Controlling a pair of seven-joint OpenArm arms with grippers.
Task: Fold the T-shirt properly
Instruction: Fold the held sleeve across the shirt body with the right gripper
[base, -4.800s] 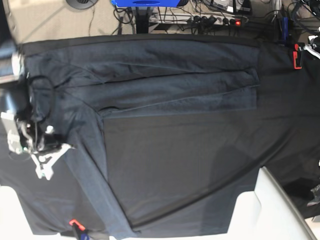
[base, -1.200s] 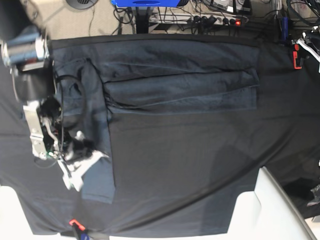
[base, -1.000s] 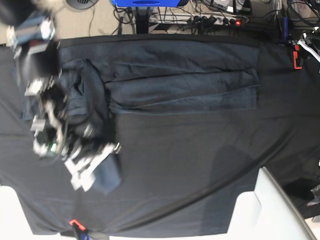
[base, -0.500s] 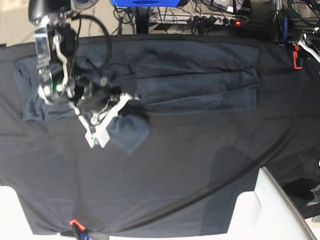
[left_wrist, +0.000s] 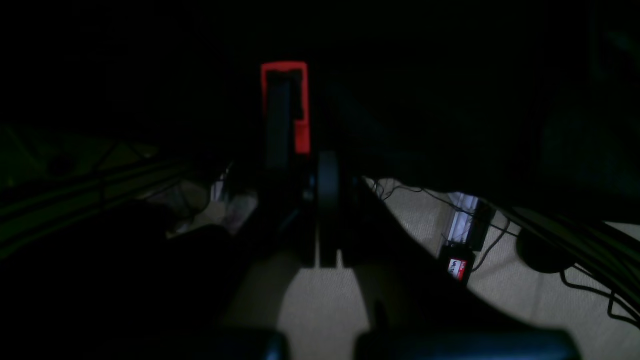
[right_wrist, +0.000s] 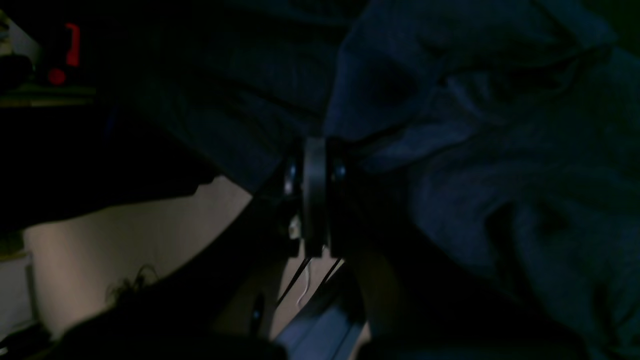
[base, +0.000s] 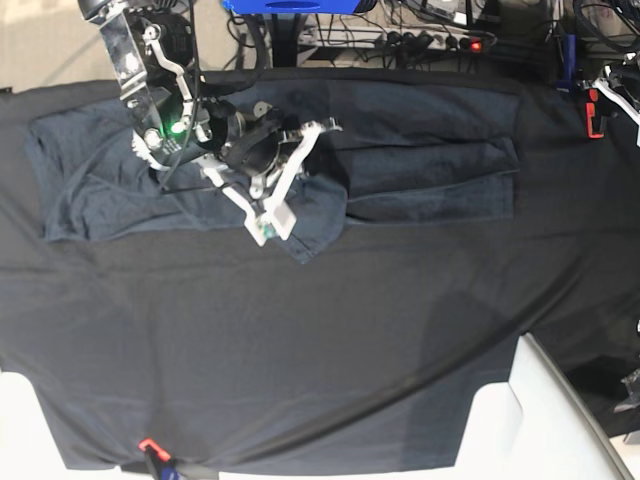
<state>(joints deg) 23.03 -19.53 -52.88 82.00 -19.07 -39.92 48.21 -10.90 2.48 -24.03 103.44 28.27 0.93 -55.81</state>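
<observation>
Overhead view of a table draped in a black cloth (base: 400, 340), whose near, lower part lies bare. Farther up, across the upper half of the frame, lies the T-shirt (base: 430, 180), a long dark slate-grey band. At upper left the right gripper (base: 285, 185) is clenched on a fold of the T-shirt, a loose flap drooping below it; the right wrist view shows shut jaws with cloth bunched around them. The left gripper (left_wrist: 320, 220) is clenched on nothing, parked off the table at the far upper right beside an orange-red clamp (base: 595, 112).

The likely risk: the thin knit slips from the pinch or lands crooked, leaving a bunched, uneven fold.

No containers are visible.
</observation>
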